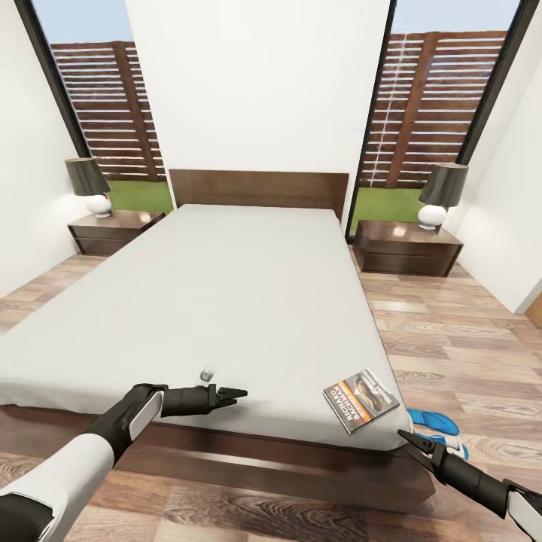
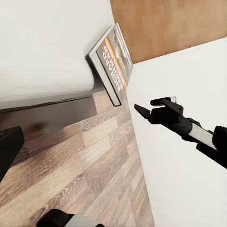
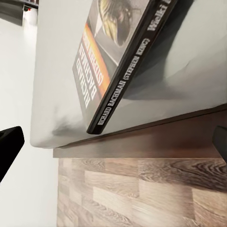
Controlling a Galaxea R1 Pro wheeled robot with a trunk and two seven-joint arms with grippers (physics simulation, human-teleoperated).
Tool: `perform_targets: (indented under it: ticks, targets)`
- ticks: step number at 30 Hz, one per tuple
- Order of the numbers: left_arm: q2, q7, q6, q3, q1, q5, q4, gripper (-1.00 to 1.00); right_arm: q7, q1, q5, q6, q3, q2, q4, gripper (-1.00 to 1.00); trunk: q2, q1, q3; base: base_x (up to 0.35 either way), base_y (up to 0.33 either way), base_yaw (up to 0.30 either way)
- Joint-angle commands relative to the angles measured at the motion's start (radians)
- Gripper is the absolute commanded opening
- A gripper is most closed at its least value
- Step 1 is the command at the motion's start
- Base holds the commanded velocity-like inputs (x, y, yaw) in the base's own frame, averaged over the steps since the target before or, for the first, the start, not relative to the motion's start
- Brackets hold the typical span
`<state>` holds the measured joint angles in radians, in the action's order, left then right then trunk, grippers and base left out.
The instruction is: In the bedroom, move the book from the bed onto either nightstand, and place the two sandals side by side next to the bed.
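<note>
The book (image 1: 360, 400) lies flat at the near right corner of the bed (image 1: 226, 301), its edge jutting past the light-grey mattress. Up close its spine (image 3: 124, 80) shows, and it appears again (image 2: 113, 61) in the left wrist view. The blue sandals (image 1: 434, 424) lie on the floor just right of that corner, partly behind my right arm. My right gripper (image 1: 408, 436) (image 2: 147, 107) hangs open just below and in front of the book, apart from it. My left gripper (image 1: 239, 394) hovers open over the mattress's front edge, empty. A nightstand stands at each side of the headboard, left (image 1: 114, 229) and right (image 1: 406, 247).
Each nightstand bears a lamp, left (image 1: 90, 184) and right (image 1: 443, 194). A small grey object (image 1: 205, 373) sits on the mattress by my left gripper. The dark wooden bed frame (image 1: 286, 463) runs below the mattress. Wood-plank floor (image 1: 452, 339) stretches along the bed's right side.
</note>
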<state>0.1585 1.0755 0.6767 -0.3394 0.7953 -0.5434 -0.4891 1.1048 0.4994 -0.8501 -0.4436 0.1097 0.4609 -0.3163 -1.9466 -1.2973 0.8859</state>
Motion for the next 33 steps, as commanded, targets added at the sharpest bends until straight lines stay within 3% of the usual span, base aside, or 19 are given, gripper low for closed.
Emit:
perform_targets:
  ticks: [1, 10, 17, 26, 33]
  targets:
    - [0.001, 0.000, 0.007, -0.006, 0.001, -0.008, 0.000, 1.00, 0.001, 0.001, -0.010, -0.007, 0.007, 0.001, 0.000, 1.00, 0.000, 0.000, 0.001, 0.000, 0.000, 0.000]
    - [0.001, 0.000, 0.007, -0.006, 0.001, -0.007, -0.001, 1.00, 0.000, 0.001, -0.014, -0.007, 0.002, -0.007, 0.003, 1.00, 0.000, 0.000, 0.001, 0.000, 0.000, 0.000]
    - [0.001, 0.001, 0.007, -0.006, 0.001, -0.007, -0.001, 1.00, 0.000, 0.001, -0.106, -0.015, -0.035, -0.016, 0.014, 1.00, 0.000, 0.000, 0.001, 0.000, 0.000, 0.000]
    - [0.001, 0.003, 0.007, -0.006, 0.001, -0.007, -0.001, 1.00, 0.005, 0.001, -0.119, -0.028, -0.038, -0.016, 0.015, 1.00, 0.000, 0.000, 0.001, 0.000, 0.000, 0.000]
    - [0.001, 0.003, 0.007, -0.006, 0.001, -0.009, 0.000, 1.00, 0.005, 0.001, -0.120, -0.112, -0.039, -0.017, 0.018, 1.00, 0.000, 0.000, 0.001, 0.000, 0.000, 0.000]
